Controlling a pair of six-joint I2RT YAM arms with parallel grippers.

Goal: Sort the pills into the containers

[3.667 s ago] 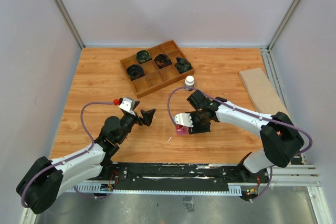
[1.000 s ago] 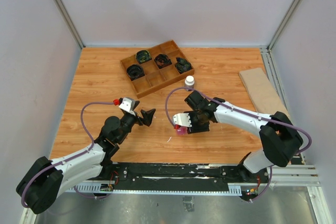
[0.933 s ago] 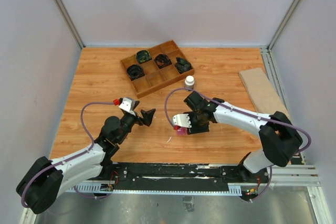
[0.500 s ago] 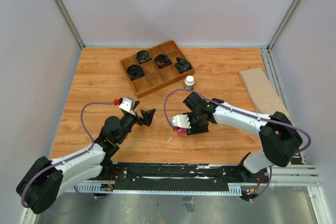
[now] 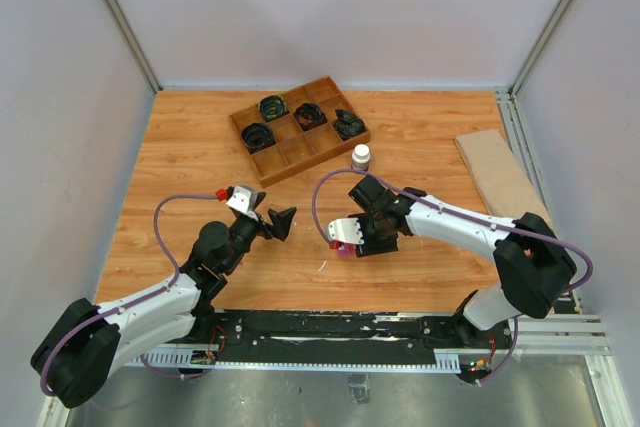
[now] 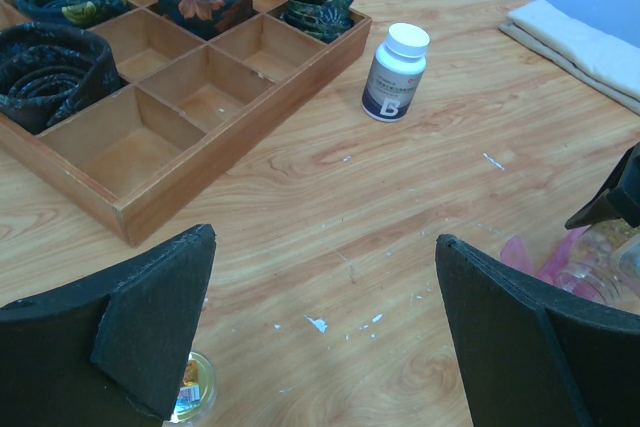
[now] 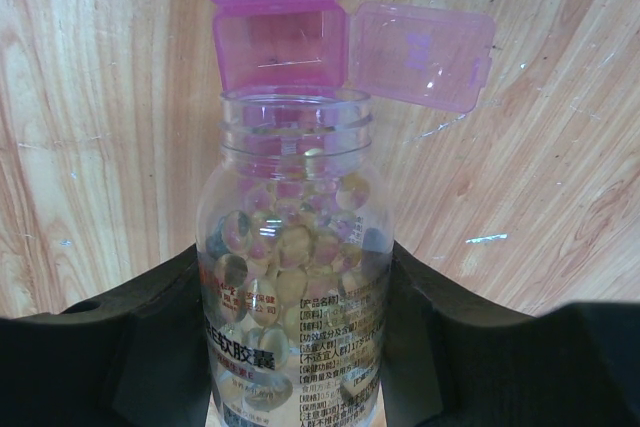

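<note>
My right gripper is shut on a small clear jar with several tan-yellowish pills inside. The jar's open mouth lies right over an open compartment of the pink containers strip, whose lid is flipped out to the right. In the top view the right gripper and the pink strip sit at the table's middle front. My left gripper is open and empty above bare wood; in the top view it is left of the strip.
A brown wooden divided tray with black coiled items stands at the back. A white-capped bottle stands right of it. A small gold jar lid lies by my left finger. A tan folded cloth lies at the right edge.
My right gripper with the jar has shifted slightly left and toward the pink strip. The left arm has not moved.
</note>
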